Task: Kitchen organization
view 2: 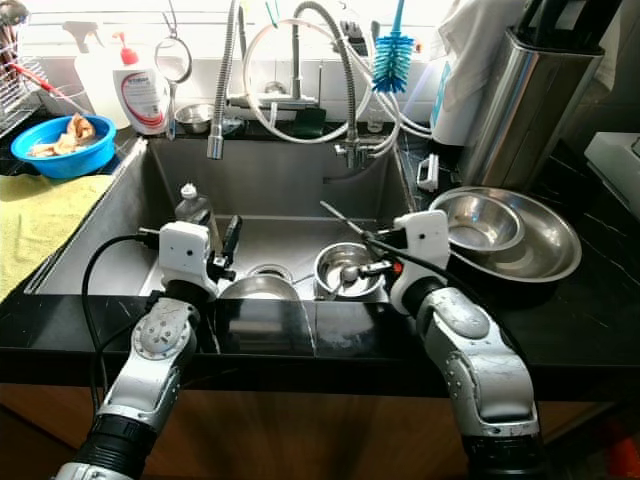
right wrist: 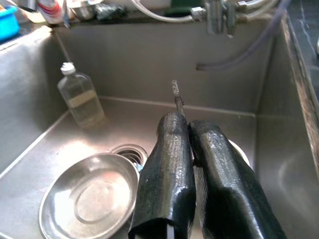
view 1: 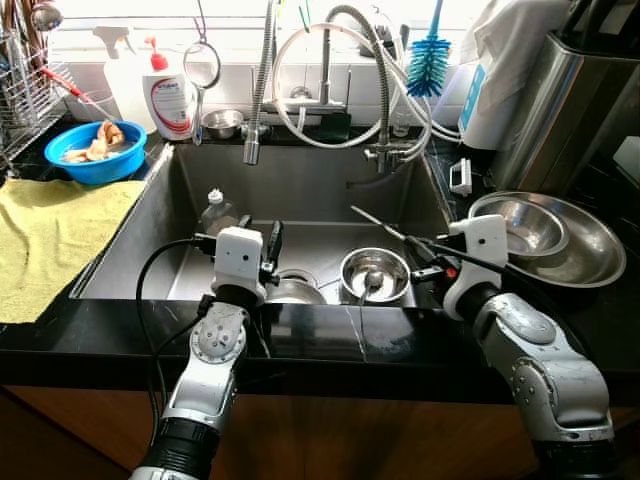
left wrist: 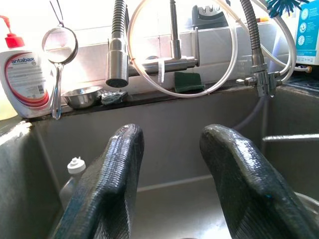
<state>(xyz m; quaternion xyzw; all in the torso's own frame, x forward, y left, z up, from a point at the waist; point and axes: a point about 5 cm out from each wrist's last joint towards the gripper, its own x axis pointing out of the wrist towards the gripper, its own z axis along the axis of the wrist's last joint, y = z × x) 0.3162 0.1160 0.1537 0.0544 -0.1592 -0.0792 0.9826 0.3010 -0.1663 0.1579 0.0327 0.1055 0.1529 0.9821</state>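
Evidently the right end effector (view 1: 420, 255) is clamped on a thin metal utensil (right wrist: 175, 94), held above the small steel bowl (view 1: 374, 273) in the sink (view 1: 300, 180); being light, stiff and slippery, it is best gripped mid-shaft. The left end effector (left wrist: 172, 174) hangs with fingers apart over the sink. In the sink lie two steel dishes and one bottle (right wrist: 79, 99); two nested steel bowls (view 1: 560, 240) sit on the table.
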